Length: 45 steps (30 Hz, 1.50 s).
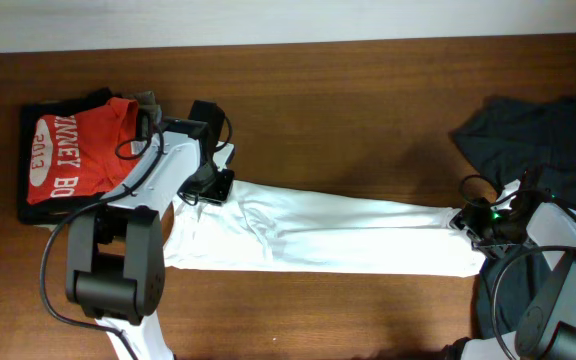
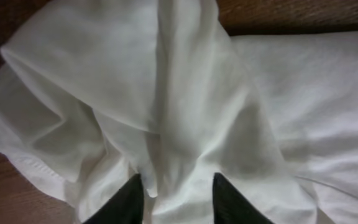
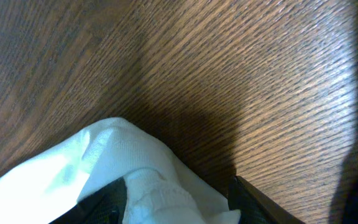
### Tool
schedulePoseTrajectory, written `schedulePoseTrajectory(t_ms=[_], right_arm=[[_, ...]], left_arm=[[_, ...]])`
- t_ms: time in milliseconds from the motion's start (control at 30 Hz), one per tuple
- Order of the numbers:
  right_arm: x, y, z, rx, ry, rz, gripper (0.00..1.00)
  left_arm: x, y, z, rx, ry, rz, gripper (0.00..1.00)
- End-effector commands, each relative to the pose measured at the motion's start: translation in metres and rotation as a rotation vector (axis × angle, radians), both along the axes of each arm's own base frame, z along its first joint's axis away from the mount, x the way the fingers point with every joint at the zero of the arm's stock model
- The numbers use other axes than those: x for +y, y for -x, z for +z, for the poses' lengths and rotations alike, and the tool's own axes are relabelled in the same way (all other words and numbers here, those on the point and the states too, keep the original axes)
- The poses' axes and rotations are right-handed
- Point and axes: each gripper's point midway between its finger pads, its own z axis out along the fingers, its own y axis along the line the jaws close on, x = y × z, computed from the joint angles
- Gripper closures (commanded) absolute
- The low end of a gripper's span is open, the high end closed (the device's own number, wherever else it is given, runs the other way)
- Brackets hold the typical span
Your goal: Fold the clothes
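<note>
Dark wood surface (image 1: pixel 368 90), and the white T-shirt (image 1: pixel 348 235) lies drawn out in a long band from 9 to 3 o'clock across the middle, with a red shirt (image 1: pixel 73 150) at 10 and dark garments (image 1: pixel 548 125) at 2. Left jaws stand narrow, bunched cloth pinched between them; right jaws stand part open at the hem end. Light, limp, easily creased cotton, I'd say: best gripped at hems and corners, held taut.

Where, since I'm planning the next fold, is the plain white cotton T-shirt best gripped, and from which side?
Likely at its short ends, approached from outside: the white T-shirt lies stretched as a long narrow band across the brown wooden table, and cloth bunches thick there.
</note>
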Motion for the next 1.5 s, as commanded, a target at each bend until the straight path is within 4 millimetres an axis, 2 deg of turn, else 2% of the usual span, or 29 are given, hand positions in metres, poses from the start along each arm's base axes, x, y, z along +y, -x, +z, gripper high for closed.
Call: schedulePoseTrajectory(t_ms=[0,67,100,233,300,367,467,633,733,767,800,867,933,967,1000,1067,1100,1167,1267,1333,1367,1400,1467], right_arm=[[-0.005,-0.003,0.003,-0.006,0.016,-0.006,0.43],[-0.005,-0.003,0.003,-0.006,0.017,-0.006,0.44],[-0.005,-0.003,0.003,-0.006,0.017,-0.006,0.43],[-0.005,-0.003,0.003,-0.006,0.016,-0.006,0.43],[-0.005,-0.003,0.002,-0.006,0.017,-0.006,0.43],[-0.005,-0.003,0.003,-0.006,0.017,-0.006,0.43],[-0.006,-0.003,0.003,-0.006,0.017,-0.006,0.43],[-0.006,-0.003,0.003,-0.008,0.019,-0.006,0.43],[-0.006,-0.004,0.003,-0.009,0.019,-0.005,0.43],[-0.006,-0.004,0.003,-0.009,0.019,-0.005,0.43],[-0.006,-0.004,0.003,-0.009,0.019,-0.005,0.43],[-0.006,-0.004,0.003,-0.009,0.019,-0.005,0.42],[-0.006,-0.004,0.003,-0.008,0.019,-0.006,0.42],[-0.006,-0.004,0.003,-0.009,0.019,-0.005,0.42],[-0.006,-0.003,0.002,-0.008,0.019,-0.005,0.42],[-0.005,-0.003,0.002,-0.005,0.017,-0.006,0.42],[-0.006,-0.003,0.002,-0.005,0.017,-0.006,0.42],[-0.006,-0.004,0.003,-0.009,0.019,-0.005,0.42],[-0.004,-0.01,0.005,-0.055,0.018,0.053,0.42],[0.0,-0.016,0.008,-0.101,0.013,0.114,0.42],[-0.001,-0.017,0.008,-0.113,0.019,0.128,0.42],[-0.001,-0.018,0.009,-0.118,0.019,0.129,0.42],[0.017,-0.026,0.017,-0.208,-0.045,0.239,0.39]], left_arm=[[0.003,0.007,-0.004,0.022,-0.011,0.0,0.64],[0.005,0.015,-0.007,0.048,-0.017,0.0,0.91],[0.004,0.016,-0.006,0.051,-0.014,0.0,1.0],[0.005,0.019,0.005,0.076,-0.016,0.0,1.0],[0.006,0.021,0.029,0.089,-0.02,0.008,1.0],[0.012,0.034,0.049,0.15,-0.033,0.037,1.0],[0.019,0.057,0.053,0.241,-0.064,0.042,1.0],[0.041,0.071,0.059,0.295,-0.185,0.042,0.99],[0.063,0.062,0.062,0.234,-0.326,0.099,0.73],[0.064,0.055,0.061,0.199,-0.337,0.115,0.52],[0.062,0.047,0.058,0.165,-0.322,0.122,0.44],[0.051,0.016,0.051,0.044,-0.255,0.144,0.36],[0.034,-0.013,0.046,-0.063,-0.161,0.142,0.35],[0.024,-0.022,0.04,-0.082,-0.103,0.117,0.39],[0.021,-0.024,0.036,-0.081,-0.091,0.109,0.57],[0.031,-0.012,0.023,-0.02,-0.124,0.116,0.99],[0.041,-0.003,0.018,0.016,-0.156,0.126,0.99],[0.076,0.014,0.014,0.069,-0.254,0.223,1.0],[0.098,0.021,0.013,0.101,-0.247,0.298,0.99],[0.093,0.018,0.011,0.096,-0.211,0.306,0.63],[0.088,0.016,0.01,0.092,-0.181,0.306,0.55],[0.083,0.014,0.009,0.085,-0.159,0.305,0.51],[0.078,0.005,0.007,0.051,-0.133,0.306,0.47]])
